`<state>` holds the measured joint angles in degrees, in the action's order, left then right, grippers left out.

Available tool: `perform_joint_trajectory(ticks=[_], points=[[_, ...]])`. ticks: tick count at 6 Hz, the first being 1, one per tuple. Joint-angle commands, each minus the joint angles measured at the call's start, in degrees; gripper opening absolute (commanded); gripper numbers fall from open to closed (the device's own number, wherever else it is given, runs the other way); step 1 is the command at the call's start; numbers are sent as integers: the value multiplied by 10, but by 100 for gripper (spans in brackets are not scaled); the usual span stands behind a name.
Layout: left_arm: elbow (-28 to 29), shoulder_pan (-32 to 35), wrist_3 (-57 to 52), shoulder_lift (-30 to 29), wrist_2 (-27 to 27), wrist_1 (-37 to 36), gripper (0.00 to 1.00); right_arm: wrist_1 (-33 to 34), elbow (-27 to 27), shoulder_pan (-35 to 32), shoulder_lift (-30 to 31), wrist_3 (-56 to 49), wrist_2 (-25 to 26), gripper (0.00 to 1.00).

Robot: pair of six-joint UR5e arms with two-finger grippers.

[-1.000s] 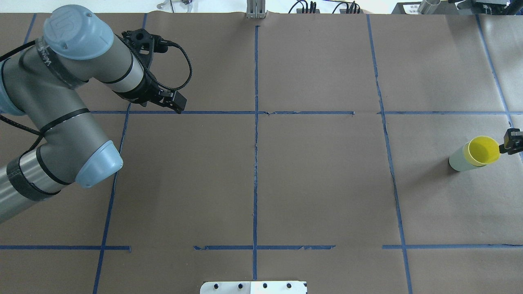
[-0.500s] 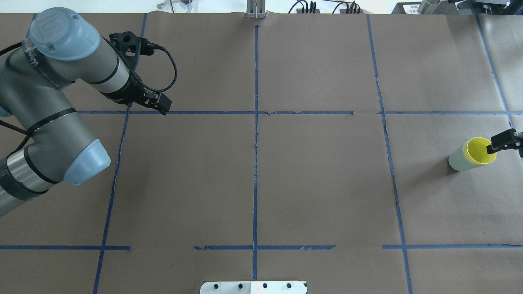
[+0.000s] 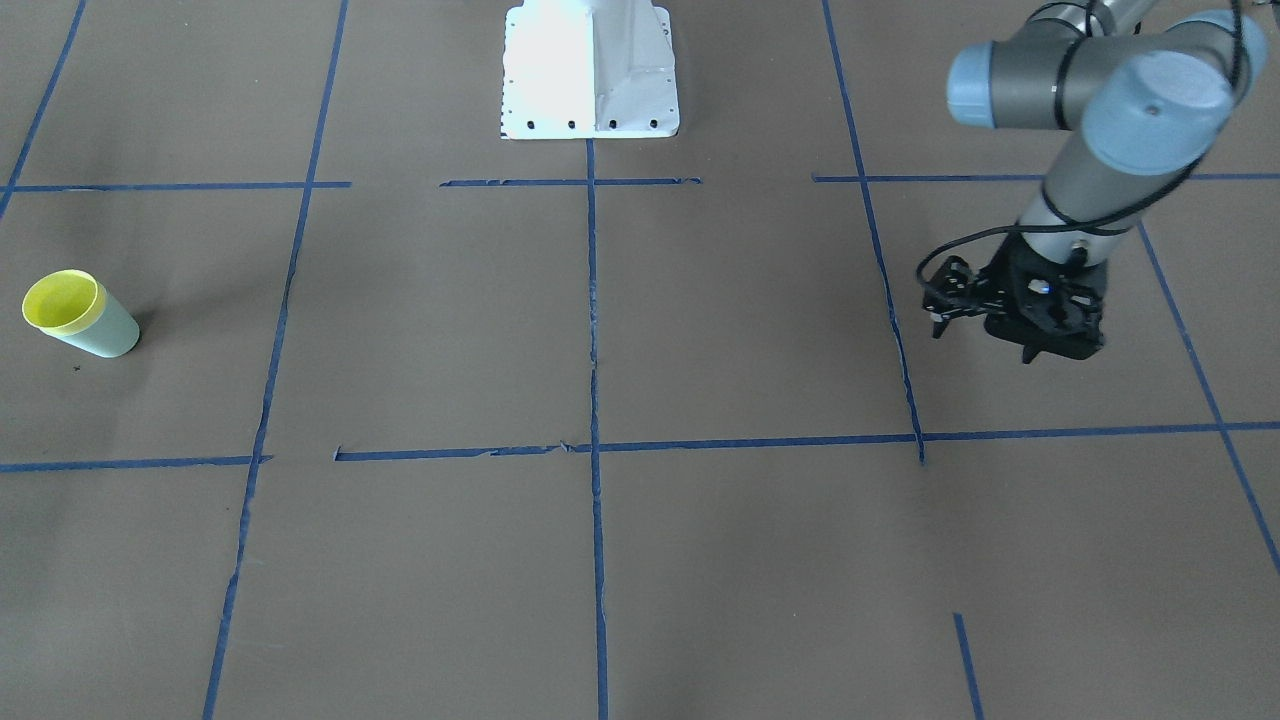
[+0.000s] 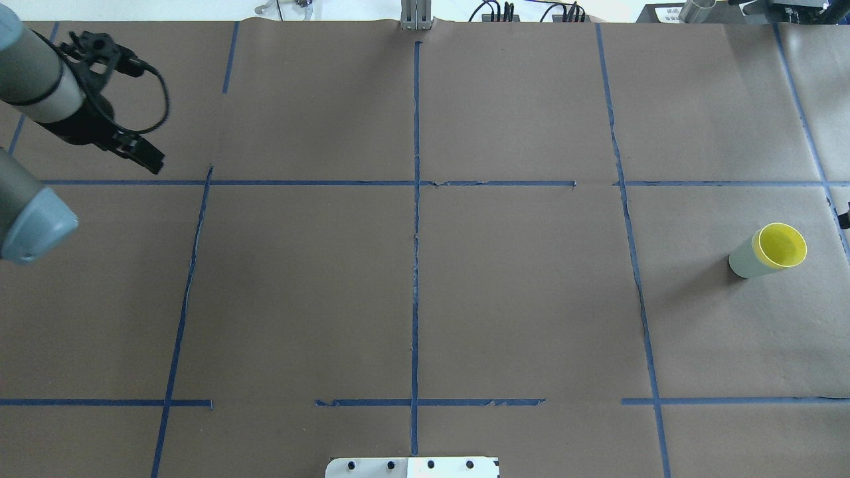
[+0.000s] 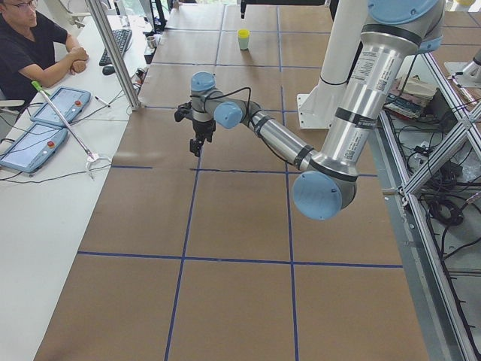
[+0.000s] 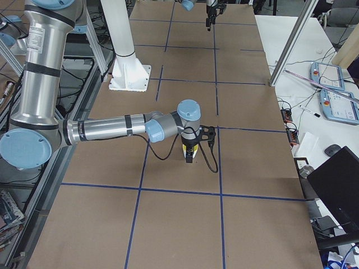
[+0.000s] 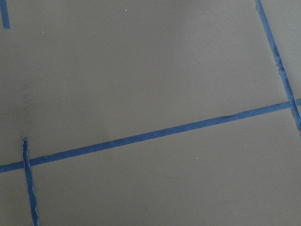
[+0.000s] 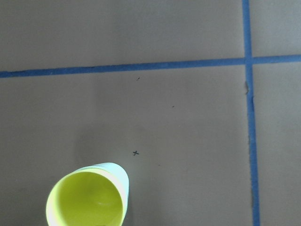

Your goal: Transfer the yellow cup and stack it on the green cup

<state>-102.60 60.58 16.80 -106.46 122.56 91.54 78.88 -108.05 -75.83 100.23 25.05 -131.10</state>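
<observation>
The yellow cup (image 4: 782, 244) sits nested inside the green cup (image 4: 740, 260), upright near the table's right edge. The stacked pair also shows at the far left of the front-facing view, the yellow cup (image 3: 60, 301) in the green cup (image 3: 105, 335), and at the bottom left of the right wrist view (image 8: 86, 200). My right gripper (image 4: 845, 219) is only a sliver at the overhead view's right edge, off the cups and holding nothing. My left gripper (image 4: 145, 158) hangs empty over the far left of the table, and its fingers look apart in the front-facing view (image 3: 1045, 345).
Brown paper with a grid of blue tape lines (image 4: 416, 199) covers the table. The white robot base plate (image 4: 412, 467) sits at the near edge. Cables and a metal post (image 4: 416, 14) line the far edge. An operator sits at a side table (image 5: 34, 45).
My left arm has swung far to the left, away from the table's middle. My right gripper has drawn off the cup's rim towards the right edge. The stacked cups stand free.
</observation>
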Motion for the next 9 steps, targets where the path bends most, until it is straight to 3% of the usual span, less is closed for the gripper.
perform_joint_trajectory(ticks=[1, 2, 4, 7, 9], points=[[51, 128, -193, 39, 54, -38, 99, 164, 6, -91, -59, -175, -2, 100], [79, 194, -248, 38, 61, -85, 99, 205, 16, -113, -70, -249, 1, 100], [114, 253, -256, 71, 82, -116, 100, 206, 29, -127, -64, -267, -3, 100], [95, 253, -259, 153, 82, -109, 100, 203, 31, -129, -56, -267, -3, 100], [87, 254, -256, 156, 107, -102, 100, 202, 39, -129, -50, -268, -3, 100]])
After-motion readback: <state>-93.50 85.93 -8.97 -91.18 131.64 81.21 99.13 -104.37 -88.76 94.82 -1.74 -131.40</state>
